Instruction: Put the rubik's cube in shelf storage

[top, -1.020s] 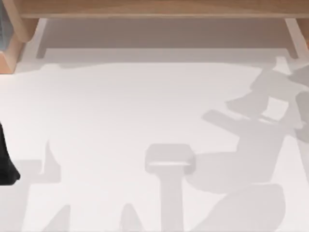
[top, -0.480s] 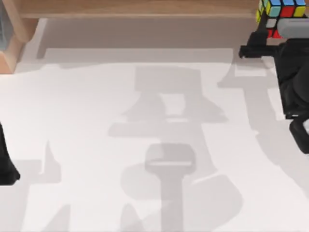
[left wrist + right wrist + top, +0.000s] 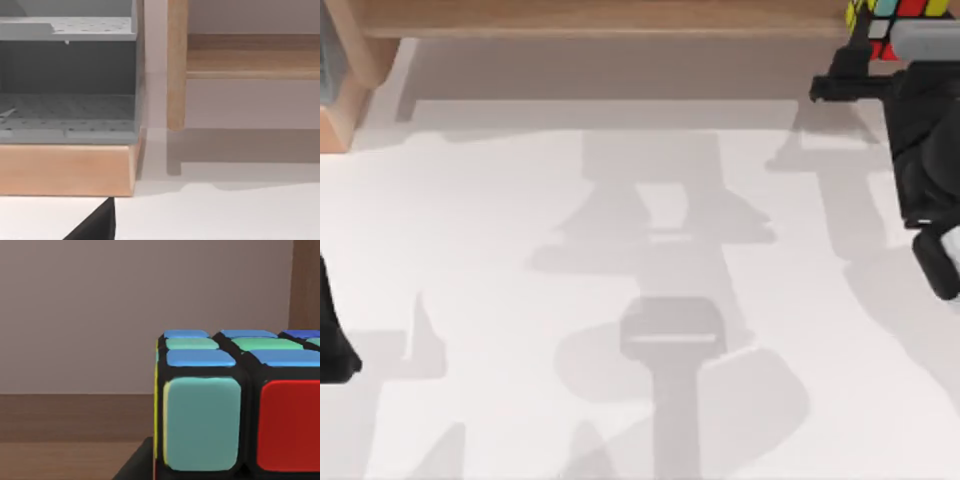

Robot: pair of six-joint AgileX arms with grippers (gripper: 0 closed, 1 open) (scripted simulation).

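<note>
While the rubik's cube [image 3: 886, 22] sits clamped in my right gripper [image 3: 876, 62] at the shelf storage [image 3: 620, 18] board's right end, releasing this near the edge could tip it off; left gripper [image 3: 335, 345]: can't tell.

A white counter [image 3: 520, 230] spreads across the scene, crossed by soft grey shadows near its middle and toward its near edge. At the far left stands a grey perforated rack [image 3: 67, 75] with two tiers, set on a light wooden base [image 3: 65, 167]. A plain pale wall [image 3: 125, 310] rises behind.
</note>
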